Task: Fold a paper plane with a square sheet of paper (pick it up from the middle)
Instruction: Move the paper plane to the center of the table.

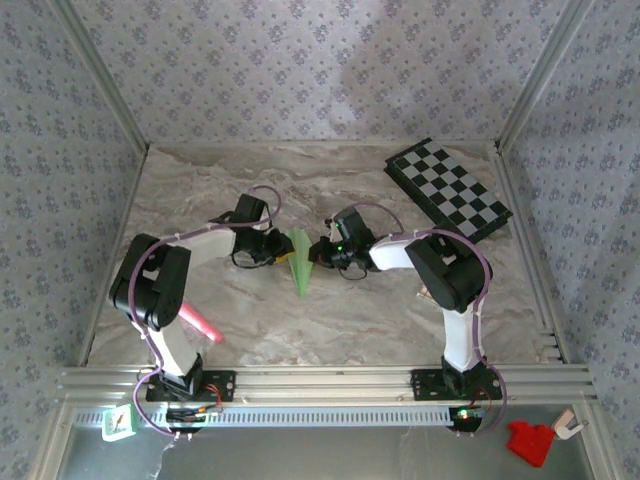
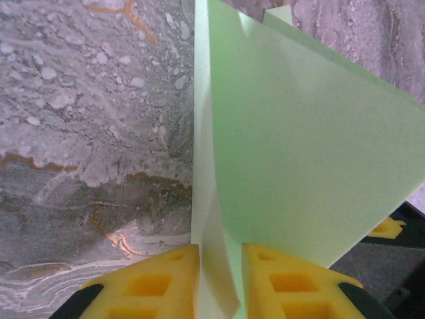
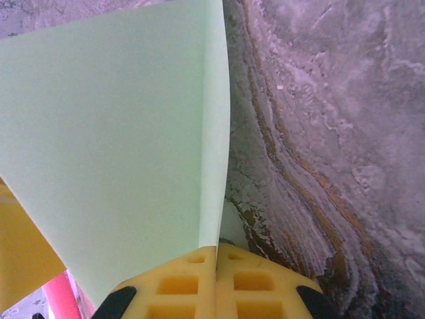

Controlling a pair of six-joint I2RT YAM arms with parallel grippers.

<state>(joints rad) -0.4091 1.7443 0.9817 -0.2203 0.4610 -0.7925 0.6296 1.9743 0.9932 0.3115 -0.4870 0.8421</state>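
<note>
Grippers meet over the middle of the table, the left gripper and right gripper facing each other with the plane between them, its point toward the near edge. Holding it from both sides probably keeps the thin folded paper taut so a crease can be set or a wing bent down; one grip alone would likely let it flop. The right wrist view shows the right gripper clenched. Its yellow pads press flat together and the paper's folded edge runs down into the seam, so it is grasping the plane. The left wrist view shows the left gripper with its jaws near together but a slim gap between them. A flap of the plane hangs in that gap, and whether the pads actually pinch it I cannot tell. The top view gives the layout the wrist cameras lack: the board at the far right, well apart, and the marker near the left arm. From above the fingers are too small to read; up close, the wrist views show how each jaw pair stands, and the broad green face of paper rising away from the pads. The marker also peeks in at the lower left of the right wrist view.
</note>
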